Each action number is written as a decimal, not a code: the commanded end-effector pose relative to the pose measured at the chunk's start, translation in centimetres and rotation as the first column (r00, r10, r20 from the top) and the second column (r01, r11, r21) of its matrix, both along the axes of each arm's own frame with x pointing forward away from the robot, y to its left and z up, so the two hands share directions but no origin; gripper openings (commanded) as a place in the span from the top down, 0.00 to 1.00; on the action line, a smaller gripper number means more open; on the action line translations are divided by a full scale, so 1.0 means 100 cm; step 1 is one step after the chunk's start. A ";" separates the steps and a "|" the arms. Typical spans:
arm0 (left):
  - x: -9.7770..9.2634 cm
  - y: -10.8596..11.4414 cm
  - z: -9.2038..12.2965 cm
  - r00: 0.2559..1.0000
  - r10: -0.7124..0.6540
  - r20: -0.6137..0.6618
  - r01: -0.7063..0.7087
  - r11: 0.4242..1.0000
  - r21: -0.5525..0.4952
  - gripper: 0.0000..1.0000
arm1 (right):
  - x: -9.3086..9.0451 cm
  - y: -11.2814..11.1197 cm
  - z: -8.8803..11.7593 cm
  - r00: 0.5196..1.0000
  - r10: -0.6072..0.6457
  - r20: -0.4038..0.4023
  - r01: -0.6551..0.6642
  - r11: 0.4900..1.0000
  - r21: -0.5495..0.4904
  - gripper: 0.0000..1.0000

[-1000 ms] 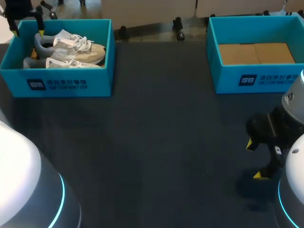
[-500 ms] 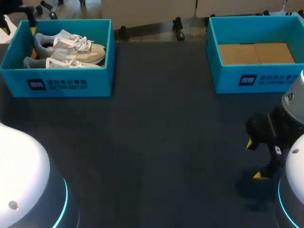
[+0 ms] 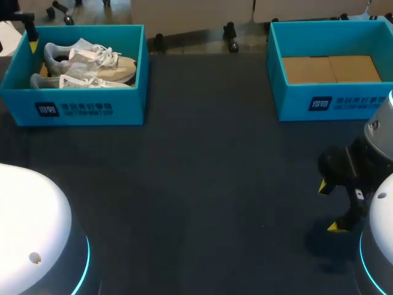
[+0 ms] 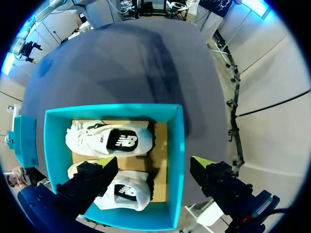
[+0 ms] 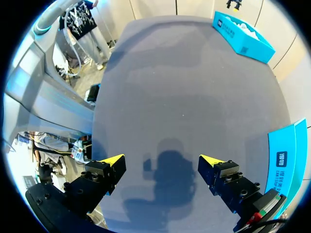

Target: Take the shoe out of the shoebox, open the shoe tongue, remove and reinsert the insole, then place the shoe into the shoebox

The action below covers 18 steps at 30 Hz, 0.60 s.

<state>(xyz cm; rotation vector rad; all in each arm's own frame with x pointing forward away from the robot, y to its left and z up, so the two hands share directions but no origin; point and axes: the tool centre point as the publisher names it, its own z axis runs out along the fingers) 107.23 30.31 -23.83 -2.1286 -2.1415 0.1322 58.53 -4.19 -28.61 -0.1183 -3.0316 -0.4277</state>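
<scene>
Left gripper (image 4: 154, 161) over the shoebox (image 4: 178, 145), spread wide, empty; two shoes (image 4: 109, 141) inside, walls all round. Right gripper (image 5: 163, 159) well apart from it, spread, empty too.

Two shoes (image 3: 86, 64) inside the left shoebox (image 3: 80, 109); second shoebox (image 3: 331, 104) well apart, rightward.

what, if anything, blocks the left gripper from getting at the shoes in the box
Likely yes: the left gripper hangs open above the lidless shoebox, shoes uncovered inside; it straddles one wall, so may need a small shift.
</scene>
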 end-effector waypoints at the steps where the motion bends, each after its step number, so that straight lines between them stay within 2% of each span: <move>1: -0.011 -0.001 0.001 0.995 -0.003 0.103 0.003 1.000 0.003 0.00 | -0.001 0.000 -0.001 1.000 0.001 0.001 -0.001 1.000 -0.001 0.00; 5: -0.011 -0.001 0.001 0.995 -0.003 0.103 0.003 1.000 0.003 0.00 | -0.001 0.000 -0.001 1.000 0.001 0.001 -0.001 1.000 -0.001 0.00; 9: -0.027 0.000 -0.003 0.992 -0.029 0.121 0.029 1.000 -0.003 0.00 | -0.001 0.000 -0.001 1.000 0.001 0.001 -0.001 1.000 -0.001 0.00; 18: -0.049 -0.007 -0.018 0.993 -0.037 0.113 0.038 0.999 -0.013 0.00 | -0.001 0.000 -0.001 1.000 0.001 0.001 -0.001 1.000 -0.001 0.00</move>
